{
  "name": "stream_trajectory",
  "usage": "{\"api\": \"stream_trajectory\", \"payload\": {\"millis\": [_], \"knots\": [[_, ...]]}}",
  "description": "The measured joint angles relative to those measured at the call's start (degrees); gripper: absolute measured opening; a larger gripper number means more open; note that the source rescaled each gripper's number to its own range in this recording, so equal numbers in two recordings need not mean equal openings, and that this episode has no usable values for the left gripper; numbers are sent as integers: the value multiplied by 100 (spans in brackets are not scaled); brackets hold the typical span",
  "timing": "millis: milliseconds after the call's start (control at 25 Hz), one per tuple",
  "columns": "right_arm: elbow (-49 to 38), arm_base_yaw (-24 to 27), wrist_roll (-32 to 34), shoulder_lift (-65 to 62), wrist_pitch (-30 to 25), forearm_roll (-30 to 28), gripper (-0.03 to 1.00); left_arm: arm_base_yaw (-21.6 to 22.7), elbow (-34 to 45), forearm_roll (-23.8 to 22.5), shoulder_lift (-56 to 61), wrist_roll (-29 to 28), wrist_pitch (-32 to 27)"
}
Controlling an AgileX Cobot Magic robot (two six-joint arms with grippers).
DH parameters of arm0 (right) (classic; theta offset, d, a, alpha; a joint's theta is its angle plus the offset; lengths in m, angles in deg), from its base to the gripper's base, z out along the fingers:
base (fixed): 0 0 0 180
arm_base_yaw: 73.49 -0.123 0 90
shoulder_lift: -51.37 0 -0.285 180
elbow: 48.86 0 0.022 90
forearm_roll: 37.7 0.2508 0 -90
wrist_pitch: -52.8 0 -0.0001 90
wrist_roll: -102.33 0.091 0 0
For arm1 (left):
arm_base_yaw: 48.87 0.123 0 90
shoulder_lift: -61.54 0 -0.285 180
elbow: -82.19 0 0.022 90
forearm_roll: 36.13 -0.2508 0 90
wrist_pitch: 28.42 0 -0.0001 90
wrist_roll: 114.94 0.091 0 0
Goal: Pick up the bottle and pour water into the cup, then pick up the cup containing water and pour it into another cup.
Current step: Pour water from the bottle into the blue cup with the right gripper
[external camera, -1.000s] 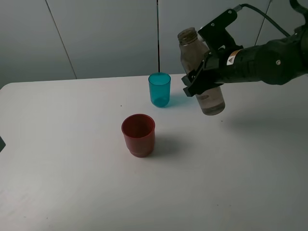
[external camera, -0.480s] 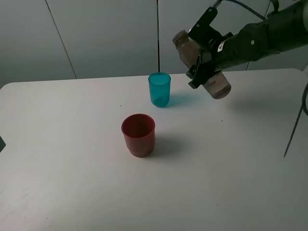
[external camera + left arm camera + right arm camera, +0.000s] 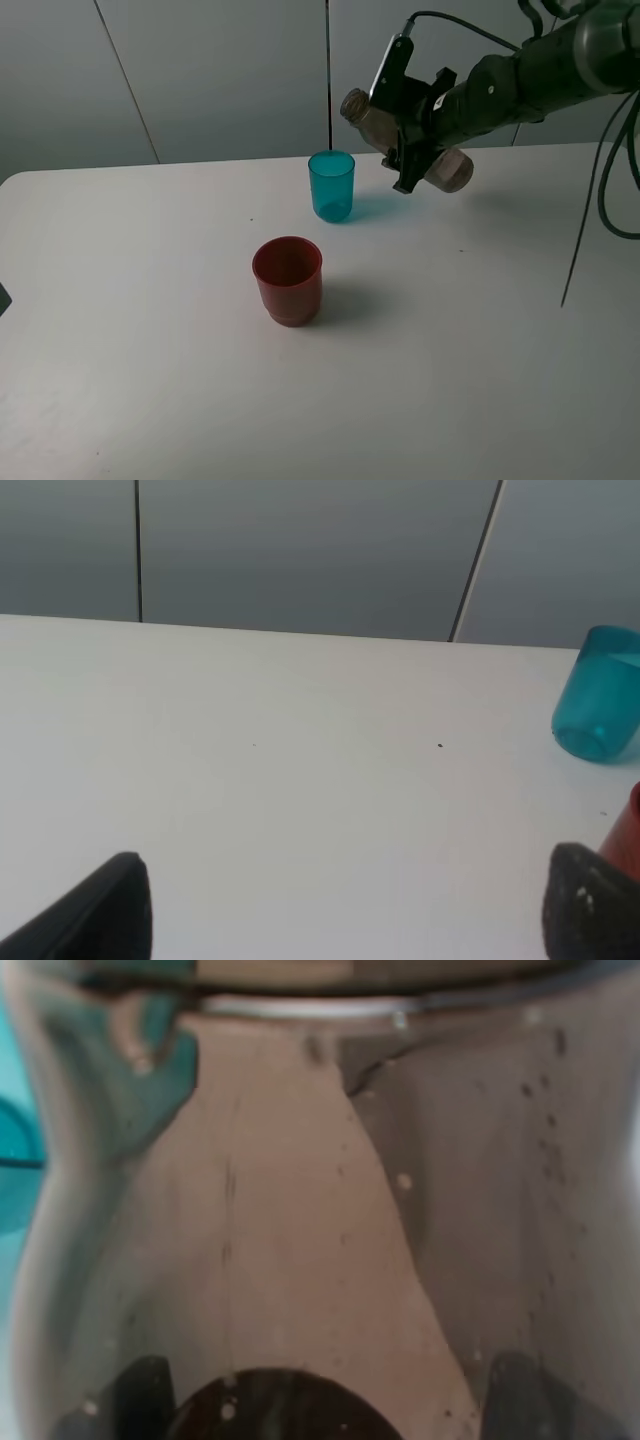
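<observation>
The smoky grey-brown bottle (image 3: 400, 135) hangs in the air, tipped almost level. Its open neck points left, toward the teal cup (image 3: 331, 186), and sits above and slightly right of that cup's rim. No stream of water shows. My right gripper (image 3: 412, 142) is shut on the bottle's middle; in the right wrist view the bottle (image 3: 320, 1220) fills the picture, with the teal cup (image 3: 14, 1150) at one edge. The red cup (image 3: 288, 280) stands nearer the front. My left gripper (image 3: 348, 865) is open and holds nothing, low over the table, with the teal cup (image 3: 598, 694) ahead of it.
The white table (image 3: 480, 340) carries only the two cups, about a cup's height apart. A grey panelled wall (image 3: 200, 70) stands behind its far edge. The right arm's cables (image 3: 590, 200) hang at the right side.
The right arm has lowered the bottle slightly and tipped it from nearly upright to almost level, swinging its neck left toward the teal cup. Both cups have stayed put.
</observation>
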Motion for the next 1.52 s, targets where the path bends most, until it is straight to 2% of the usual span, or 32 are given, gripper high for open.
{"api": "stream_trajectory", "payload": {"millis": [280,400,560,840,1080,1520], "knots": [[105,0,-2308,297,667,1677,0,0,0,0,0,0,0],[185,0,-3047,444,891,2101,0,0,0,0,0,0,0],[282,0,-3594,624,1183,2392,0,0,0,0,0,0,0],[294,-72,-4236,770,1722,2470,0,0,0,0,0,0,0],[294,-99,-4394,770,2116,2336,0,0,0,0,0,0,0],[294,-99,-4658,770,2344,1785,0,0,0,0,0,0,0]]}}
